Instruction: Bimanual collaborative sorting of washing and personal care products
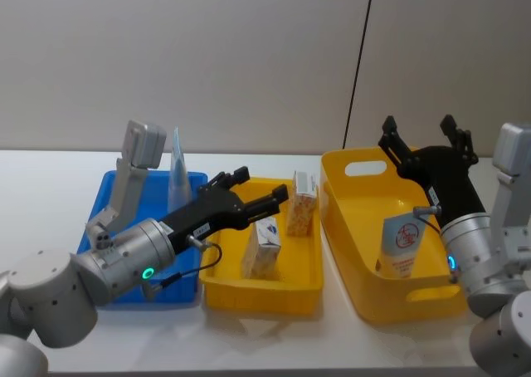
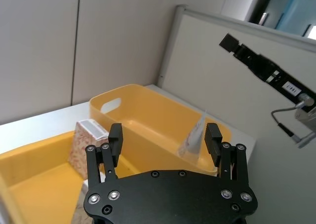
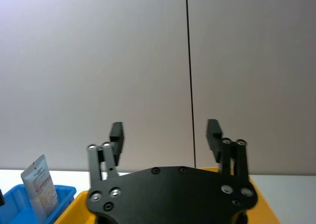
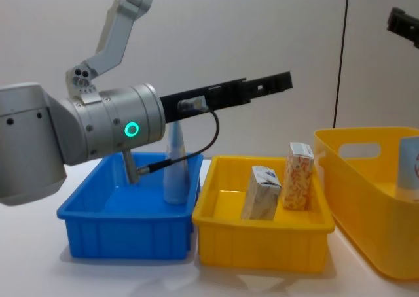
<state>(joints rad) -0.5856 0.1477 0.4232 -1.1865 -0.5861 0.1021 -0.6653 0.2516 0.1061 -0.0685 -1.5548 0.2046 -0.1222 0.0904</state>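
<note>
A pale blue tube (image 1: 178, 176) stands upright in the blue bin (image 1: 108, 227), also seen in the chest view as tube (image 4: 175, 171). Two cartons stand in the middle yellow tray (image 1: 274, 290): a whitish-blue one (image 1: 264, 248) and an orange-patterned one (image 1: 303, 204). Another tube with a red round logo (image 1: 402, 242) leans in the large yellow bin (image 1: 390, 306). My left gripper (image 1: 260, 185) hovers open and empty above the tray, a little over the cartons. Over the large bin's back edge, my right gripper (image 1: 418, 124) is raised, open and empty.
The three containers sit side by side on a white table (image 1: 274, 344), with a grey wall close behind. From the left wrist view, the orange carton (image 2: 89, 145) and the large bin's tube (image 2: 195, 137) lie beyond the open fingers (image 2: 114, 140).
</note>
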